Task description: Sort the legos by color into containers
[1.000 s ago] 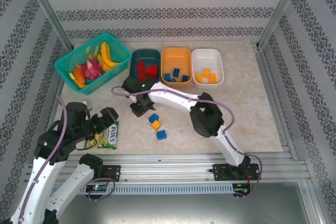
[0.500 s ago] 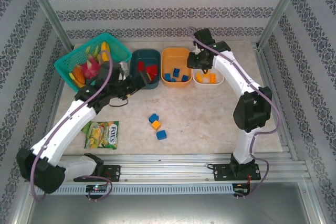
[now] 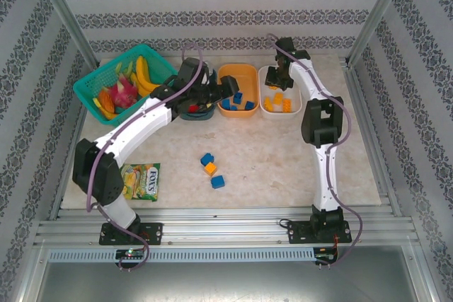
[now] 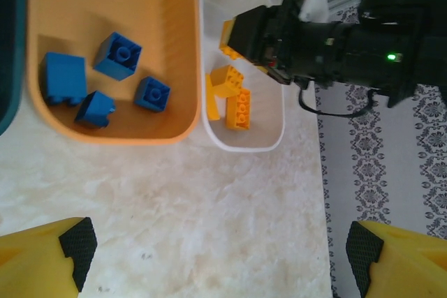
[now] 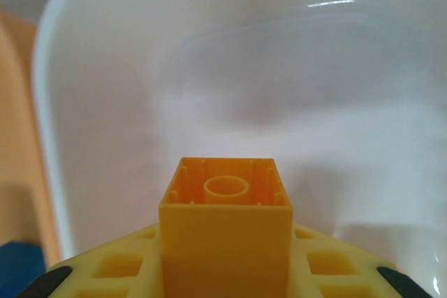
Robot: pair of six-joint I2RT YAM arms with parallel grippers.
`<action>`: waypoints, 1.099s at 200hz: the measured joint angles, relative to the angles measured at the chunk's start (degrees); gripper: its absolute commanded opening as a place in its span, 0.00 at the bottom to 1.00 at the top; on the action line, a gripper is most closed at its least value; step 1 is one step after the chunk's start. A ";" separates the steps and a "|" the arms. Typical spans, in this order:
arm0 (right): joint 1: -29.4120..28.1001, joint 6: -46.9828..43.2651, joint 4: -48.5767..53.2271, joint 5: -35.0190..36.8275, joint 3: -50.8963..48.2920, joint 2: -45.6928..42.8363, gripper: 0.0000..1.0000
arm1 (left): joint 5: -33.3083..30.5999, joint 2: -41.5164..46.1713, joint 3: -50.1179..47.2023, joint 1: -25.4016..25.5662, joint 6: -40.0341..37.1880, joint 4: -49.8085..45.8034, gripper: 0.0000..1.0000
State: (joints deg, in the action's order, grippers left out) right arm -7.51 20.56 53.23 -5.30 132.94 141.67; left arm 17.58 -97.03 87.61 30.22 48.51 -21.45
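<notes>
Over the white bin (image 5: 105, 75), inside its rim: one orange-yellow brick (image 5: 225, 235), clamped between the jaws of the right gripper (image 3: 273, 81), hollow underside in view of the wrist camera. The brick hangs clear of the bin's floor and wall. Other orange-yellow bricks (image 4: 234, 99) lie on that floor, toward the bin's near end.

Judged step: release into the white bin. To do it well, the brick should be let go low over bare floor, away from the lying bricks, so that it neither bounces nor tips out. The jaws should part fully before any lift.

Edges: the orange bin (image 4: 174, 68) stands just beside the white bin, rims close together, with four blue bricks (image 4: 105, 78) in it. Any drift toward that side risks a missort.

The left gripper (image 4: 220, 246) hovers over bare desk (image 3: 283, 153) just on the near side of the orange bin, jaws spread wide with nothing between them. The two arms are close here, so the right arm's safest exit looks to be straight up.

Open room: the desk nearer the arm bases than the white bin is broad and bare. Three loose bricks (image 3: 211, 169), two blue and one orange-yellow, lie there, well apart from the bin.
</notes>
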 measured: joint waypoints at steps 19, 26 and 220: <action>0.85 -0.50 1.38 -0.79 3.54 3.56 0.31 | -0.11 -2.32 3.13 0.61 -0.79 0.00 0.94; 1.07 -0.66 1.90 -1.11 4.26 4.50 0.33 | -0.26 -2.80 3.87 0.85 -1.01 0.00 0.94; -8.07 -1.44 -2.47 -1.38 -10.73 -28.17 0.56 | -13.53 19.96 -4.35 1.66 -3.06 -17.38 0.94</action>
State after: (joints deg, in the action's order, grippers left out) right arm -15.57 19.11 50.76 -6.68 122.21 113.49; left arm 4.05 -77.08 83.26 31.88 45.45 -38.83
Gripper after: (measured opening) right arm 0.556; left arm 0.942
